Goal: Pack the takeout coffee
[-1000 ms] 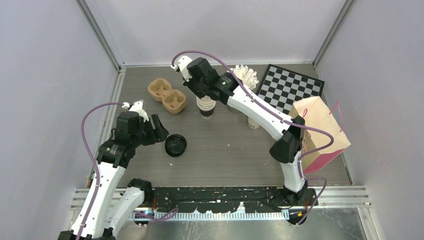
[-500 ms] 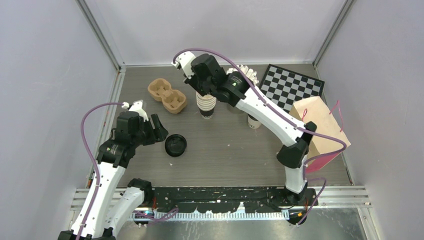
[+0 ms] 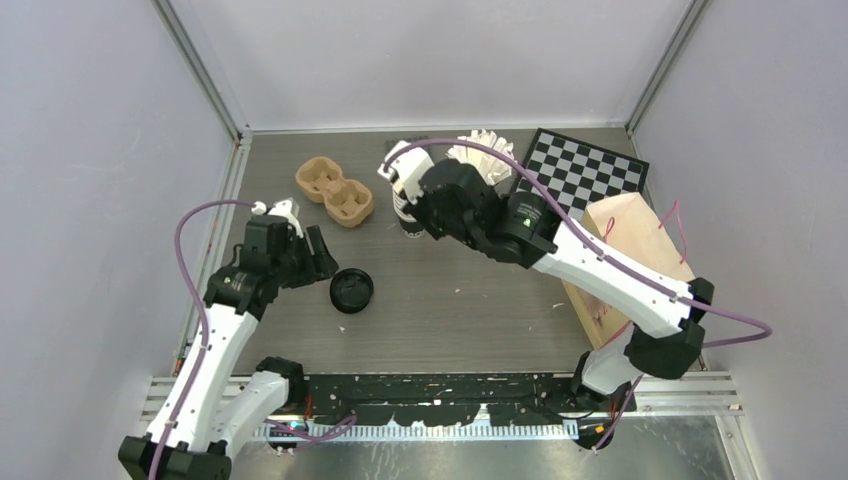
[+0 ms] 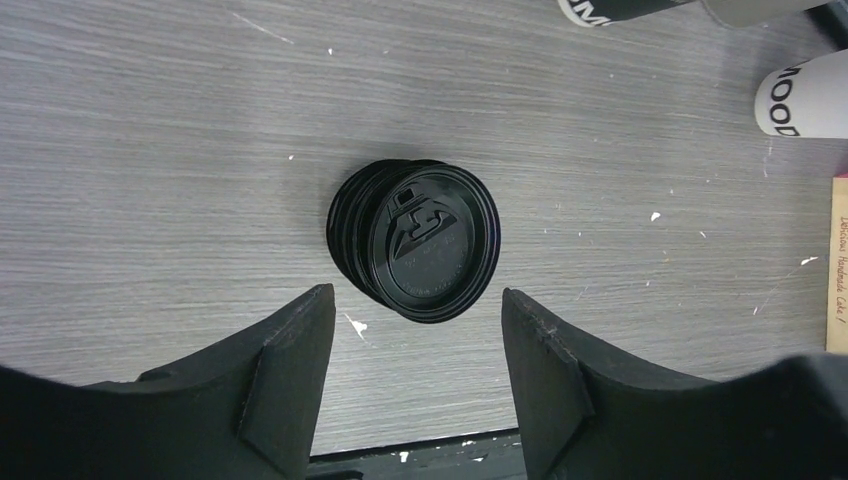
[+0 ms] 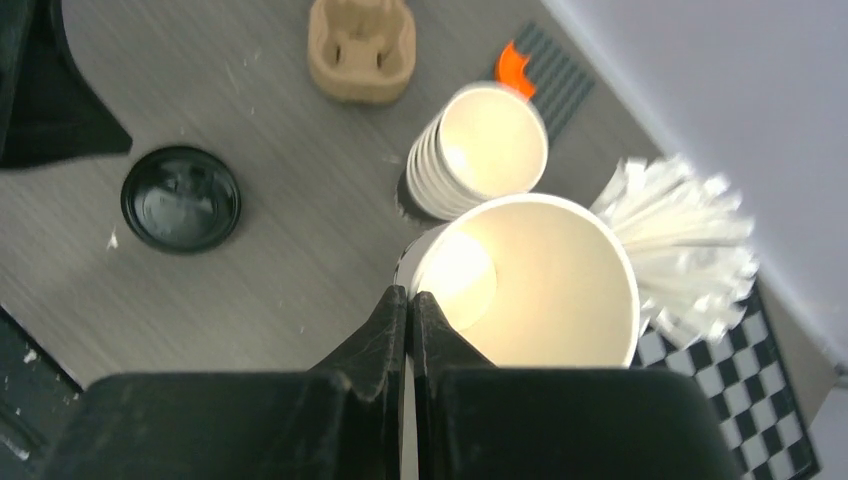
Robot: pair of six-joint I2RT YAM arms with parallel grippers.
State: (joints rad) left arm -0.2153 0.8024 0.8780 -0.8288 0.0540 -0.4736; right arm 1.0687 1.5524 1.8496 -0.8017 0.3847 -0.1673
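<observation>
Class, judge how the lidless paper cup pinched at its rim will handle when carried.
The cup looks empty, so probably light. The right gripper pinches one thin wall only, so it may flex or tilt.

Worktop grey wood-grain; lid stack glossy black, cup carrier tan-brown, board black-and-white checks. Loose cup and cup stack cream-white inside, black and white outside, straw bundle white, bag tan with pink handles. Left tool and right tool matte black, arms white with black joints.
</observation>
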